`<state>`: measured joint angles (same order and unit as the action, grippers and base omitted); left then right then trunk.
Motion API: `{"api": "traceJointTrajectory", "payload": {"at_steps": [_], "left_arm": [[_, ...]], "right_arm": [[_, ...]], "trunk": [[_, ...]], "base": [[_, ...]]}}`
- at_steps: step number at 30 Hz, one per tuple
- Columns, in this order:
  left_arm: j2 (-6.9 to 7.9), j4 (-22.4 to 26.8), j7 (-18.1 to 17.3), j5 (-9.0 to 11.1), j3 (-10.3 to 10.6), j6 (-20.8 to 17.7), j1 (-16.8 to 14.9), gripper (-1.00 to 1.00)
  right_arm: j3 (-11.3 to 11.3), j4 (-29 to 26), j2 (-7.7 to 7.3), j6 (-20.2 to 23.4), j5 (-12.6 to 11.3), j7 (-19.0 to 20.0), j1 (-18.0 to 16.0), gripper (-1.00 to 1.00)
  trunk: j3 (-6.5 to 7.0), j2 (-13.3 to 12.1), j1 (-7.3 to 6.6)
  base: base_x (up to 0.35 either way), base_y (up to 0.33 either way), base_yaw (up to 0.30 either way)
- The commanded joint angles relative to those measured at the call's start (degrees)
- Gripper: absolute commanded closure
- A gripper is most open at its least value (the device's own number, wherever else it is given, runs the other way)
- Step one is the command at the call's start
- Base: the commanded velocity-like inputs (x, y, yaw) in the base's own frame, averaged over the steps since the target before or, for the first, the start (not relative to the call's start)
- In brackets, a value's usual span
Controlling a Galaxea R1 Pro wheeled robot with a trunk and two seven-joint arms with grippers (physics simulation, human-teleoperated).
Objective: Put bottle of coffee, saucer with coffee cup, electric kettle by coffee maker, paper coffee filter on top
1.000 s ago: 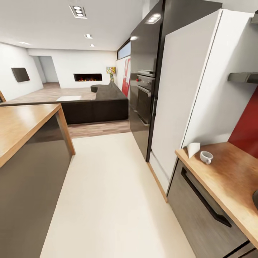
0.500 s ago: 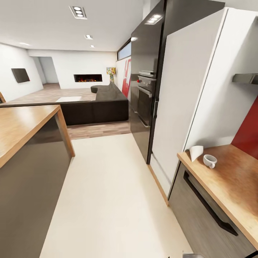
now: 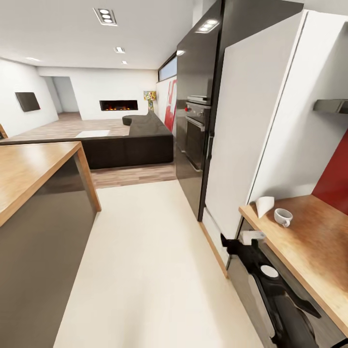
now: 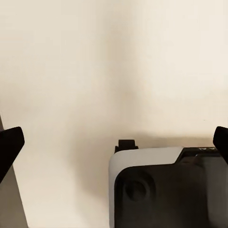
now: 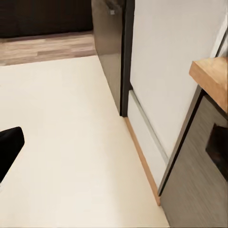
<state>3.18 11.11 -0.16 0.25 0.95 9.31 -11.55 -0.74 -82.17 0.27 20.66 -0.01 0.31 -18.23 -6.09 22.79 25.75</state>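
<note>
I am raising my right gripper (image 3: 231, 243), fingers apart, aiming carefully at the cup (image 3: 282, 217) at right.

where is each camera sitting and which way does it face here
Head view: from the robot's head, looking forward and down the kitchen aisle; coffee cup and paper filter on the countertop; right arm rising at lower right.
Left wrist view: on the left arm, facing the pale floor; fingertips at the edges.
Right wrist view: on the right arm, facing floor and white fridge.
Shared: head and right wrist views both show the fridge and countertop corner.
</note>
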Motion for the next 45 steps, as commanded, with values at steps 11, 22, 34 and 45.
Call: {"api": "traceJointTrajectory", "payload": {"at_steps": [11, 22, 34, 45], "left_arm": [[0.0, -0.04, -0.25, 0.02, 0.2, 0.2, -0.05, -1.0], [-0.06, -1.47, -0.14, -0.05, 0.2, 0.28, -0.05, -1.0], [-0.49, -1.61, -0.02, -0.04, 0.35, 0.19, -0.04, -1.0], [-0.54, -1.62, -0.02, 0.02, 0.28, 0.15, -0.05, -1.0]], "right_arm": [[-0.16, -0.27, -6.15, 11.16, 2.72, 0.62, -12.02, -1.0], [-0.27, 0.25, -16.76, 16.93, 5.35, 12.35, -19.53, -1.0], [-0.62, 0.54, -18.98, 18.88, 12.13, 20.81, -19.82, -1.0], [-0.57, 0.9, -18.92, 19.04, 12.28, 20.73, -19.68, -1.0]], "trunk": [[-0.13, 0.12, 0.03], [-0.13, 0.12, 0.03], [-0.13, 0.12, 0.03], [-0.13, 0.12, 0.03]], "base": [[0.0, 0.0, 0.0], [0.0, 0.0, 0.0], [0.225, -0.128, 0.0], [0.177, -0.083, -0.122]]}}
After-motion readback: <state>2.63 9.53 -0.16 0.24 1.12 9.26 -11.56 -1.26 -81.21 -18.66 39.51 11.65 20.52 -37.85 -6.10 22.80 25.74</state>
